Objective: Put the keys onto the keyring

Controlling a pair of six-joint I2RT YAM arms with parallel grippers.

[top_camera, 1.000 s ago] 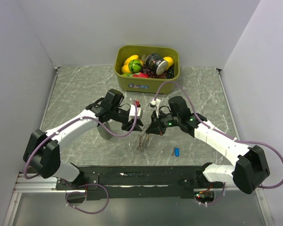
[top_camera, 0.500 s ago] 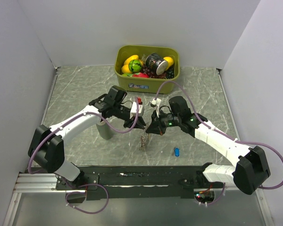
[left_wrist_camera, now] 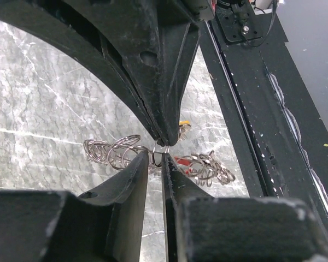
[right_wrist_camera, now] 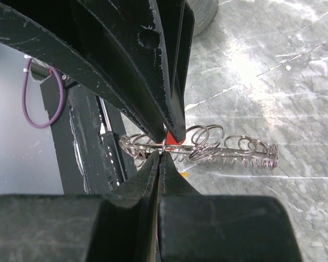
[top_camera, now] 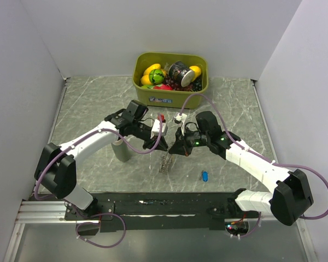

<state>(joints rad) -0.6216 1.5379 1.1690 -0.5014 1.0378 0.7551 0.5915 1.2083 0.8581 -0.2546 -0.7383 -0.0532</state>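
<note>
One keyring (top_camera: 165,161), a slack tangle of thin wire loops, hangs between my two grippers over the table (top_camera: 98,103), toward its near edge. I cannot tell whether its low end touches the surface.

Handling, my guess: light, limp and slick. It will swing and bunch, and only the single loops will hold their shape. It is best taken by a single loop at the very fingertips. The keys look tiny and light, so the flat plastic tag is the better hold, not the metal.

Right gripper (top_camera: 175,148): jaws clenched, a loop of the keyring nipped at the tips.
Left gripper (top_camera: 159,144): jaws a sliver apart, with a small loop sitting at the gap. I cannot tell whether they bite it.

Top view only: the blue key (top_camera: 204,175) lies on the table, apart from the keyring on its right, near neither gripper. The bin (top_camera: 147,97) stands at the far side. The keyring reads only as a grey smudge.

Wrist views only: separate loops show, with both sets of tips meeting at one spot. There is a fleck of red and a fleck of yellow among the loops, likely tags. Whether they are threaded on is too small to tell.
</note>
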